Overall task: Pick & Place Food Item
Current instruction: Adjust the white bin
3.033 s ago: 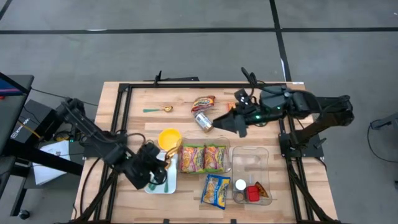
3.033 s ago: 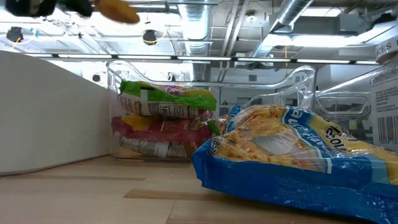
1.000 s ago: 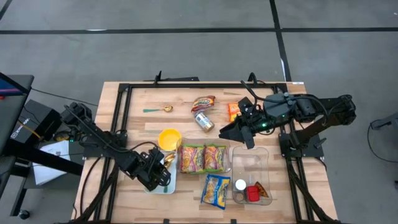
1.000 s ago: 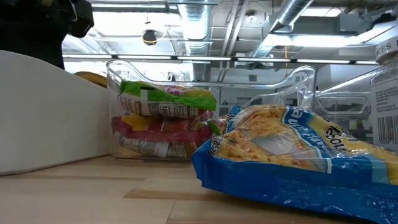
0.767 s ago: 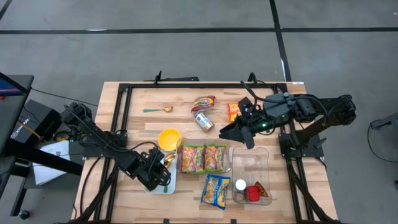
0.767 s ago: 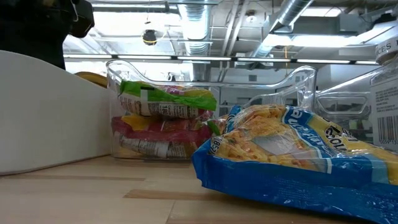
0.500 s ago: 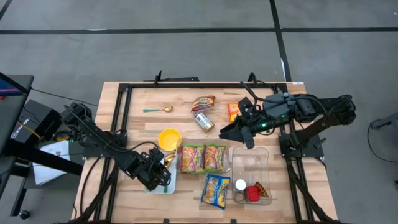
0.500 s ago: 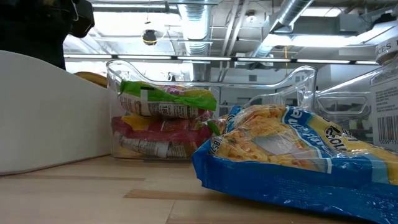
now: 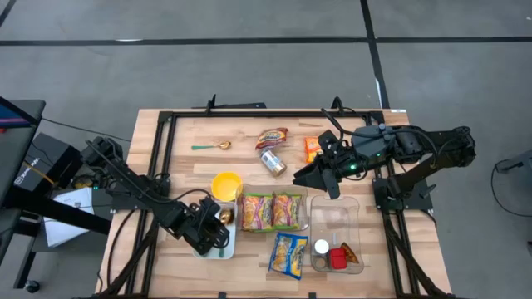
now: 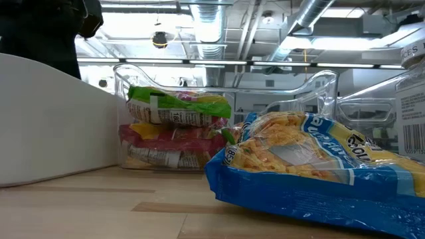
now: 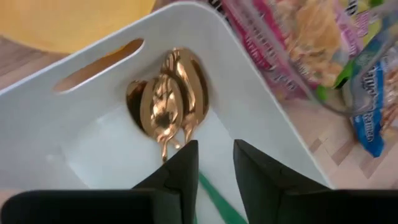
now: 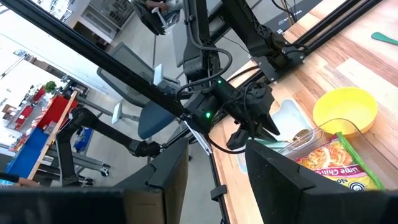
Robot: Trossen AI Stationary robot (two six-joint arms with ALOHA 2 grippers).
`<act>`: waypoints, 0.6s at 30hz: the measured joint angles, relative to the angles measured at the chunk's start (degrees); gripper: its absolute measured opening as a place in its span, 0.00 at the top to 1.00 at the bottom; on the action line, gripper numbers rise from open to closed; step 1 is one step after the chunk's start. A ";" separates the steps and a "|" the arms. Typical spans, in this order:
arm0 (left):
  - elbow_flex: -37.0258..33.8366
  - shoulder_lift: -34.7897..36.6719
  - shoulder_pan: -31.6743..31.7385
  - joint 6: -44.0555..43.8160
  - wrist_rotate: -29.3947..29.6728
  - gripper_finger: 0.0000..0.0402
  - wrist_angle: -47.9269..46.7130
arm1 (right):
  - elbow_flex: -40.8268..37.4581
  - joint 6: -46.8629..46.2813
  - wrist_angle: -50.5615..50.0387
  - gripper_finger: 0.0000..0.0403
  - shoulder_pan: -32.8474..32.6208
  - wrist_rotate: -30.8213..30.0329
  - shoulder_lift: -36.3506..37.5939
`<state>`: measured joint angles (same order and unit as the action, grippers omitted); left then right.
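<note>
While left tool hangs parted, white tray holds gold spoons.

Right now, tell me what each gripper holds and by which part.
Nothing. The left gripper stands open over the gold spoons in the white tray; the right gripper is open, empty.

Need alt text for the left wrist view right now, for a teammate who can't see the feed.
The left gripper hangs open over a white tray, where gold spoons lie stacked in a corner beside a green handle. A yellow bowl and noodle packets sit beyond the tray.
</note>
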<state>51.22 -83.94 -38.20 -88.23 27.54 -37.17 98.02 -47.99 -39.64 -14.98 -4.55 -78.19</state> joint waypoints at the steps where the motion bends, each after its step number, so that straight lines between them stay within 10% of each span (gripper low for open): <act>1: 0.00 0.00 0.01 0.64 0.24 0.76 0.32 | 0.00 0.00 0.00 0.62 -0.01 -0.01 0.00; 18: -0.94 -0.17 5.81 -4.21 -1.52 1.00 2.14 | 0.00 0.07 -0.19 0.62 -0.01 0.00 0.00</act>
<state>50.28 -84.12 -32.38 -92.44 26.02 -35.03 98.02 -47.92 -39.82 -14.98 -4.55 -78.19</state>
